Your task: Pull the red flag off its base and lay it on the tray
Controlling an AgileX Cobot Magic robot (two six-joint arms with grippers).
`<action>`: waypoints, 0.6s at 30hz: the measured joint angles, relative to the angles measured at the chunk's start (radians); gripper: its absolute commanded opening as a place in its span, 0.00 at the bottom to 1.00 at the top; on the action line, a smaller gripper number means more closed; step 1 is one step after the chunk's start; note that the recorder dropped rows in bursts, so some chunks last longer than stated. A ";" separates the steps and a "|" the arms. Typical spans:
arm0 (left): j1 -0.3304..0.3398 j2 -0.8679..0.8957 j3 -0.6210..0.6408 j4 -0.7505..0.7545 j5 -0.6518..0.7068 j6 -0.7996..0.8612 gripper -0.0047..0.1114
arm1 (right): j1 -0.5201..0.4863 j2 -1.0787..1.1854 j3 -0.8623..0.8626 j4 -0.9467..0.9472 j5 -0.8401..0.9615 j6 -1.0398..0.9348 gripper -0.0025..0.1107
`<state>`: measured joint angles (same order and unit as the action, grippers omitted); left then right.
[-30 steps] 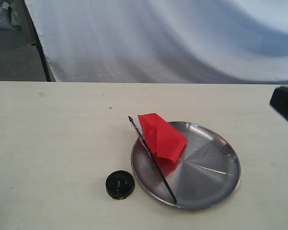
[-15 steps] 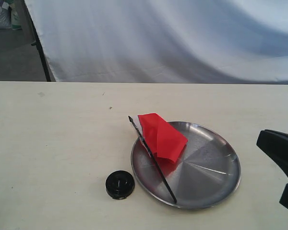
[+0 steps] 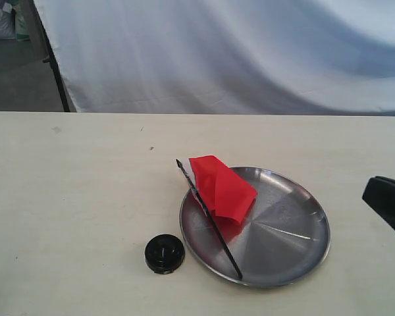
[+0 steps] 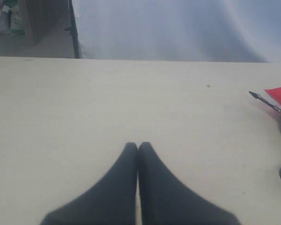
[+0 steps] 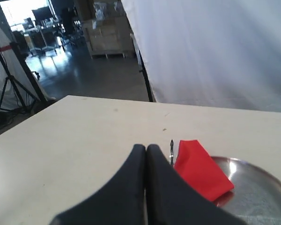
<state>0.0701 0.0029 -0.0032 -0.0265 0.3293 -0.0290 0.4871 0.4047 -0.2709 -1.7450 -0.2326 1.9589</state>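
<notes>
Just outside the tray (image 3: 286,247) rim, the base (image 3: 164,253)

The right gripper (image 3: 387,199) was up at 2 o'clock from the tray (image 3: 284,245) a second ago. It then dropped closer in, around 4 o'clock. Now it has drawn back to 3 o'clock, and less of it shows.
</notes>
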 measured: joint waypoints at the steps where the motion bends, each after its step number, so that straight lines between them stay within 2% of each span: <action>1: 0.000 0.000 0.000 0.000 0.000 0.000 0.04 | 0.000 -0.046 0.016 0.000 0.000 -0.003 0.02; 7: 0.000 0.000 0.000 0.000 0.000 0.000 0.04 | -0.004 -0.322 0.134 0.000 0.025 -0.089 0.02; 9: 0.000 0.000 0.000 0.000 0.000 0.000 0.04 | -0.045 -0.377 0.170 0.000 0.036 -0.095 0.02; 12: 0.000 0.000 0.000 0.000 0.000 0.000 0.04 | -0.172 -0.398 0.232 0.000 0.044 -0.093 0.02; 14: 0.000 0.000 0.000 0.000 0.000 0.000 0.04 | -0.220 -0.398 0.264 0.000 0.050 -0.093 0.02; 18: 0.000 0.000 0.000 0.000 0.000 0.000 0.04 | -0.235 -0.398 0.268 0.000 0.048 -0.093 0.02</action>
<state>0.0701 0.0029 -0.0032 -0.0265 0.3293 -0.0290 0.2524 0.0064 -0.0028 -1.7450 -0.1845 1.8658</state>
